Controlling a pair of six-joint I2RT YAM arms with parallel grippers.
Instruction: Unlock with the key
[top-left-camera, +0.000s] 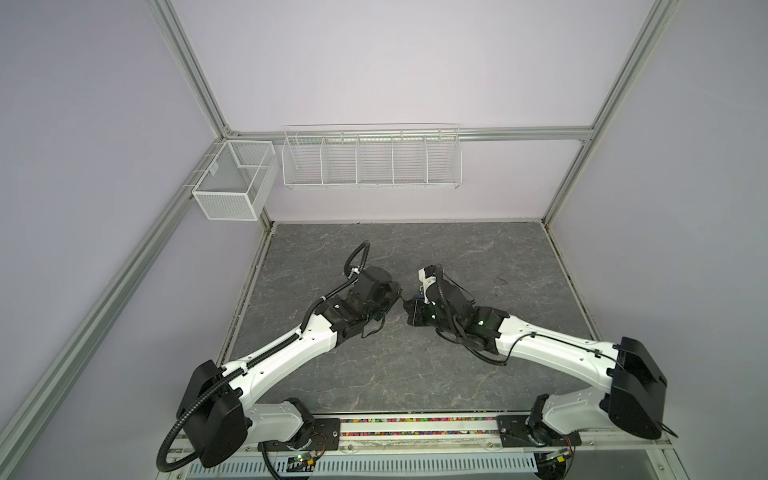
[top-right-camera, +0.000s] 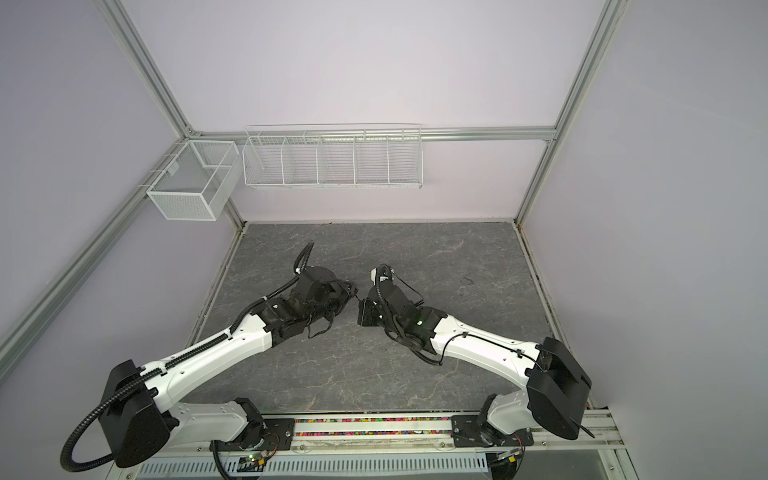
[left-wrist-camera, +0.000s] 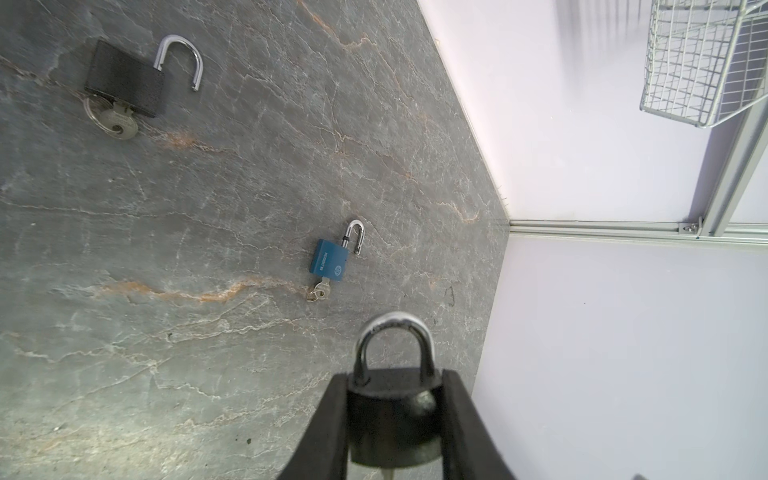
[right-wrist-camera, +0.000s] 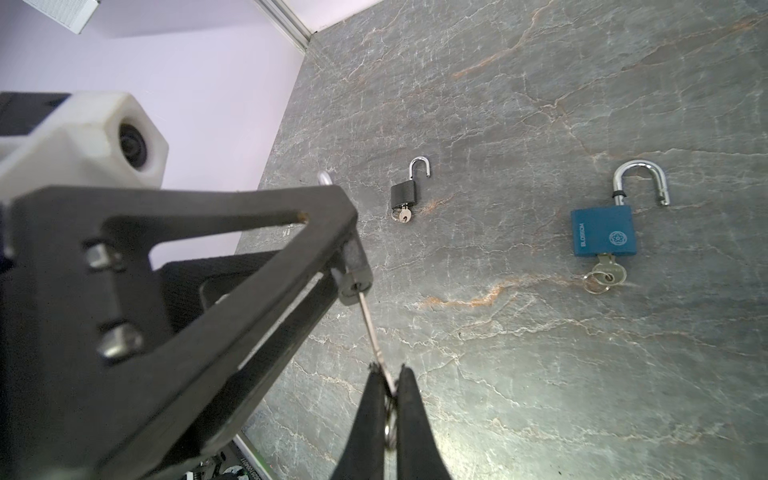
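A small black padlock (left-wrist-camera: 392, 419) with its steel shackle (left-wrist-camera: 395, 336) closed sits between the fingers of my left gripper (left-wrist-camera: 394, 376), which is shut on its body above the table. In the right wrist view the padlock (right-wrist-camera: 355, 276) shows its keyhole end. My right gripper (right-wrist-camera: 389, 370) is shut on the head of a thin silver key (right-wrist-camera: 371, 328). The key's tip meets the keyhole, and most of the blade shows outside it. In both top views the left gripper (top-left-camera: 395, 291) and the right gripper (top-left-camera: 411, 307) face each other at mid-table.
Two other padlocks lie on the grey stone table (left-wrist-camera: 208, 332), both with open shackles and keys in them: a black one (right-wrist-camera: 403, 193) and a blue one (right-wrist-camera: 602, 235). A wire rack (top-left-camera: 372, 160) hangs on the back wall and a mesh basket (top-left-camera: 235, 180) on the left wall.
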